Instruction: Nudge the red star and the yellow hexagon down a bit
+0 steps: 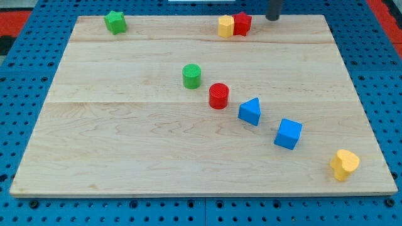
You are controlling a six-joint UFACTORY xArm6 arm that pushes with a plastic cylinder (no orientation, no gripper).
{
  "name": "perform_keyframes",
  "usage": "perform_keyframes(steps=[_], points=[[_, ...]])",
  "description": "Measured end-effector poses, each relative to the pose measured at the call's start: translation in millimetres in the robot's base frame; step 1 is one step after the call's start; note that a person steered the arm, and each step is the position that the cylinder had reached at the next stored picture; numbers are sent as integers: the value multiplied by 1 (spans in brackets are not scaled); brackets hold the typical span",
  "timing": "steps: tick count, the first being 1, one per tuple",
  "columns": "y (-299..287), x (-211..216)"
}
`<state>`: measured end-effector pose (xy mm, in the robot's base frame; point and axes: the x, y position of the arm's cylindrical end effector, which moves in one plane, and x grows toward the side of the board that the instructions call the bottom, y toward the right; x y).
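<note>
The red star [242, 23] and the yellow hexagon [225, 26] sit touching side by side near the view's top edge of the wooden board [125, 144], the hexagon on the left. My tip [273, 18] stands at the top edge, a little to the right of the red star and apart from it. The rod's upper part runs out of the frame.
A green star [115, 22] lies at the top left. A green cylinder [192, 76], red cylinder [218, 96], blue triangular block [250, 112], blue cube [288, 134] and yellow heart-like block [344, 164] form a diagonal line toward the bottom right.
</note>
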<state>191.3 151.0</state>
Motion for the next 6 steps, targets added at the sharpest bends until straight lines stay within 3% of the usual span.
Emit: perform_keyframes(steps=[4, 5, 6], points=[[-39, 16], [-6, 13], [72, 22]])
